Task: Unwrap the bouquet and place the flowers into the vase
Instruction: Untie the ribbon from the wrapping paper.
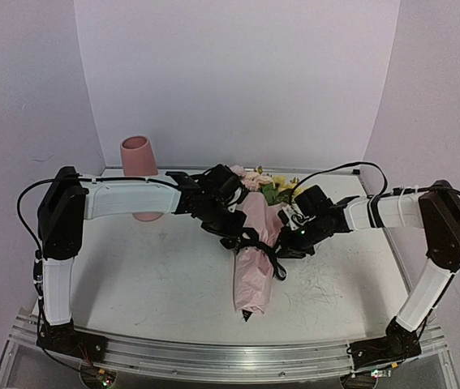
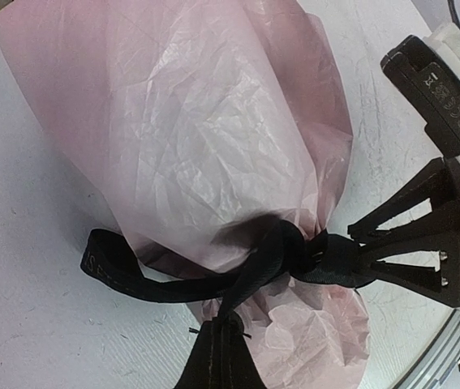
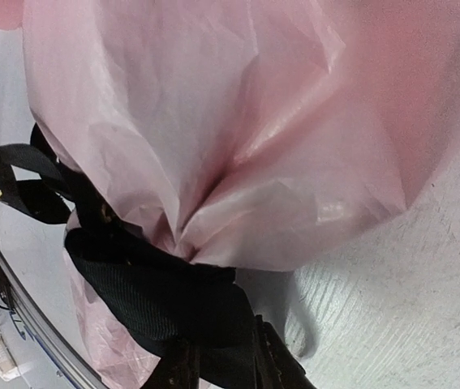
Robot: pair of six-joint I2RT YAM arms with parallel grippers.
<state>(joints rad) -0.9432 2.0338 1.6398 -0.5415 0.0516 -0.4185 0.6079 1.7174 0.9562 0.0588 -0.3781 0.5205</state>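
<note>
Now, left end effector [image 1: 231, 233]: shut, pinching a tail of the ribbon [image 2: 246, 279].
Right end effector [image 2: 353, 253]: part-open, fingertips at the ribbon knot; I cannot tell whether it grips.
Bouquet [image 1: 255, 251]: lying on the counter [image 1: 148, 284], paper [image 2: 197, 121] on, knot tied.
Flowers [image 1: 262, 182]: inside the wrap.
Vase [image 1: 138, 158]: upright, back left, well apart, no stems in it.
Done: nothing, by my reading.
To do: untie, unwrap, fill vase.

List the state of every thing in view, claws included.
bouquet: lying on the table, still wrapped.
ribbon: tied around the paper, knot intact.
flowers: blooms poking out of the wrap's far end.
vase: upright, no flowers in it.
left claw: shut on a ribbon strand.
right claw: pinching the ribbon at the knot.
</note>
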